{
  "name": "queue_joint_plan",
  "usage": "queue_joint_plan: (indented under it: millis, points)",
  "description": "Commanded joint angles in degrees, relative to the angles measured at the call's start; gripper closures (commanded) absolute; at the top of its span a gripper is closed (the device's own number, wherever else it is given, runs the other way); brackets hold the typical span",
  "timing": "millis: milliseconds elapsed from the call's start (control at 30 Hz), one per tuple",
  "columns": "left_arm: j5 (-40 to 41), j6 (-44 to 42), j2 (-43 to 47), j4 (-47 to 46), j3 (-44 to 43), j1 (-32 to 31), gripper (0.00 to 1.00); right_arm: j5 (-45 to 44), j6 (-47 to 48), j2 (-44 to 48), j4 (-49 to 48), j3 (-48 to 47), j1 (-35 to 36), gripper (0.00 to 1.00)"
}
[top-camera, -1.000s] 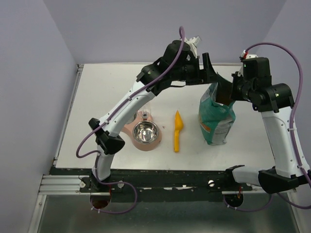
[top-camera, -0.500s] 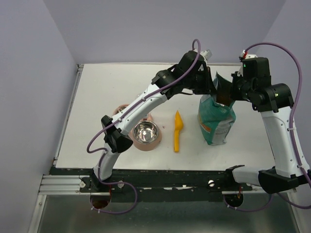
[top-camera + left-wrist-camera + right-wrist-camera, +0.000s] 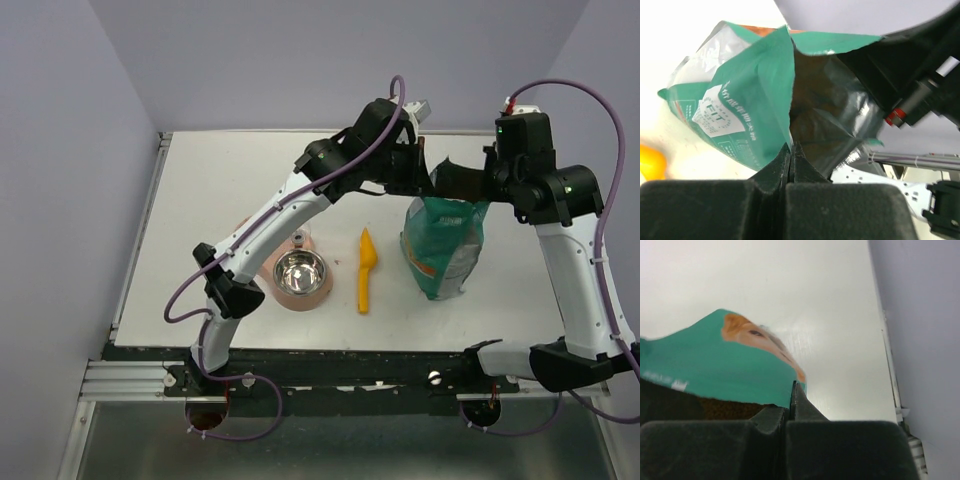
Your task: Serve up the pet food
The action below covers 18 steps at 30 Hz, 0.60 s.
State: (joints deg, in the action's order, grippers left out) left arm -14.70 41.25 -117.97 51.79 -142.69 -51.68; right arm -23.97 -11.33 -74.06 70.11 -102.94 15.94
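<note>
- Near edge: steel bowl (image 3: pixel 300 272) on white table (image 3: pixel 200 190).
- Yellow scoop (image 3: pixel 366 268) lies flat just right of bowl, not touching it, no claw on it.
- Further back: green bag (image 3: pixel 445 250) stands upright right of scoop, mouth up.
- Left gripper (image 3: pixel 791 150): claw pressed together, pinching left edge of bag mouth.
- Right gripper (image 3: pixel 790 390): claw pressed together, pinching opposite edge, beside orange print.
- Mouth held stretched open between both claws.
- Pet food (image 3: pixel 730 409): brown granular mass inside bag, just below rim, seen from right wrist.
</note>
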Motion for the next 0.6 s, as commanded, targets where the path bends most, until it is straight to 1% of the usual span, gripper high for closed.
queue_joint_plan:
  millis: [0, 100, 167, 267, 333, 400, 467, 500, 567]
  points:
    - [-4.79, 0.13, 7.50, -5.45, -2.24, 2.11, 1.00, -16.36, -0.79, -0.11, -0.68, -10.42, -0.21, 1.00]
    - [-11.56, 6.71, 5.04, -13.26, -3.11, 1.67, 1.00, -21.54, -2.64, -2.13, 1.08, -16.32, -0.21, 1.00]
    - [-13.59, 9.97, 2.32, -17.66, -5.30, 0.53, 1.00, -25.23, -2.21, -2.66, 0.91, -19.57, -0.21, 1.00]
    - [-18.34, 17.78, -1.72, -26.98, -5.49, -0.26, 1.00, -30.34, 0.08, -2.14, -0.06, -22.65, -0.21, 1.00]
    - [-19.75, 19.73, -4.18, -30.42, -5.23, -1.14, 1.00, -33.41, 3.06, -0.57, -1.54, -22.40, -0.30, 1.00]
    - [-20.54, 18.87, -6.38, -30.70, -5.40, -1.84, 1.00, -36.49, 6.74, 1.80, -3.30, -19.86, -0.30, 1.00]
    - [-21.68, 16.77, -7.44, -28.69, -3.31, -1.93, 1.00, -37.12, 7.99, 4.44, -3.40, -15.39, -0.04, 1.00]
    - [-21.43, 13.88, -7.62, -26.06, -2.08, -1.85, 1.00, -36.07, 7.91, 5.50, -3.14, -11.97, -0.12, 1.00]
    - [-19.24, 6.69, -6.49, -19.73, 1.00, -1.58, 1.00, -30.20, 5.37, 7.78, -2.35, -6.60, -0.12, 1.00]
